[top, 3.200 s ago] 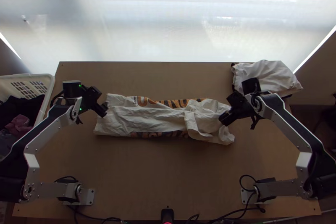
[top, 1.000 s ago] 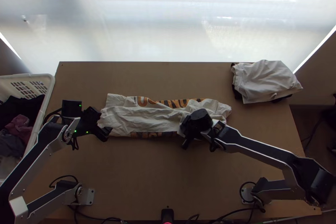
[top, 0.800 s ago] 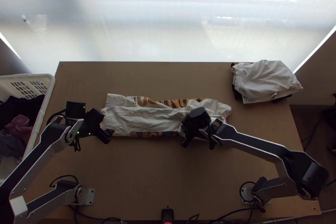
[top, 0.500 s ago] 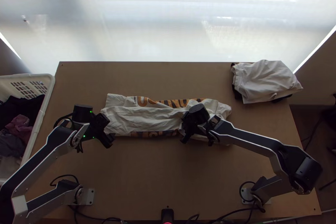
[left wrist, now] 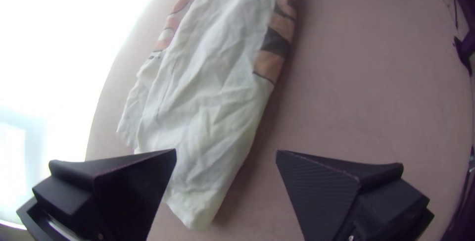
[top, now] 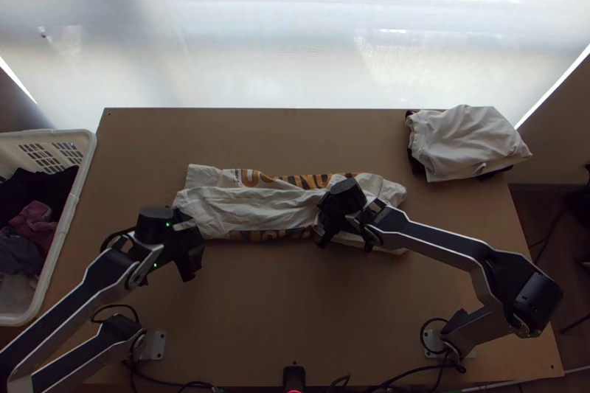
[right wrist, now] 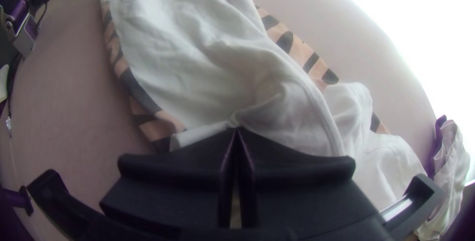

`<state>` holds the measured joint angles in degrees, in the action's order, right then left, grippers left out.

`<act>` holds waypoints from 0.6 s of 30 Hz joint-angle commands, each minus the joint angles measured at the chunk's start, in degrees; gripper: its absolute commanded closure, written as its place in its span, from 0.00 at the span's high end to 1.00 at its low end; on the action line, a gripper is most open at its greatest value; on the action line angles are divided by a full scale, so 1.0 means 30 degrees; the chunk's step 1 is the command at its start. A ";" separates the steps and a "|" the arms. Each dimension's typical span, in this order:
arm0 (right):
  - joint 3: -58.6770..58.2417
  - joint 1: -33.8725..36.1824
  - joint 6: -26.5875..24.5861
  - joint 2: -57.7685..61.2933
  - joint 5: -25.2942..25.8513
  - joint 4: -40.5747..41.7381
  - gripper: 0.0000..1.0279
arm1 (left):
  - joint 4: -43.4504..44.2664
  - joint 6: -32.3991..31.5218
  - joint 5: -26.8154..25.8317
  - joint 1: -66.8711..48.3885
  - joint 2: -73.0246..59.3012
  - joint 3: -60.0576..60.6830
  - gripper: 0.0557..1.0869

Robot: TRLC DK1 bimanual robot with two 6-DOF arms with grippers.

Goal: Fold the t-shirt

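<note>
Worktop (top: 295,304): left pincer (left wrist: 226,153) drawn back from t-shirt (top: 251,205), spread wide; cloth pinched by right pincer (right wrist: 236,129), crosswise fold likely being readied.

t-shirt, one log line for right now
T-shirt: long folded strip, wrinkled | left tool: open, near one end | right tool: shut on a pinch of its fabric

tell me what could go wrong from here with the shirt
The right gripper has its jaws shut on what looks like a small pinch of the shirt, so a pull could slip off or drag the layers askew.

The left gripper has its jaws open, with the shirt's narrow end off to one side between them; closing there might miss cloth or bunch it.

The shirt is wrinkled along its length, so another fold could trap creases.
</note>
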<state>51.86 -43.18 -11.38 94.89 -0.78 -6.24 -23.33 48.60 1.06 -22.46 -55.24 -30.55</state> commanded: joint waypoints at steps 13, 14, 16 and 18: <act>0.0732 0.0184 0.0423 0.0215 -0.0005 -0.0469 0.03 | 0.7338 0.4396 0.2283 -0.1977 0.1041 0.4879 0.95; 0.0732 0.0096 0.0511 0.0215 -0.0005 -0.0469 0.03 | 0.7748 0.4484 0.2283 -0.1743 0.0748 0.4967 0.95; 0.0791 0.0008 0.0570 0.0215 -0.0005 -0.0498 0.03 | 0.8891 0.5041 0.2283 -0.1391 0.0104 0.5143 0.95; 0.0879 -0.0021 0.0657 0.0215 -0.0005 -0.0527 0.03 | 0.9535 0.5246 0.2283 -0.0951 -0.0394 0.5143 0.95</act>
<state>53.87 -42.72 -10.28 95.48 -0.75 -7.57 -2.04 60.77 7.62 -27.77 -52.64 -17.10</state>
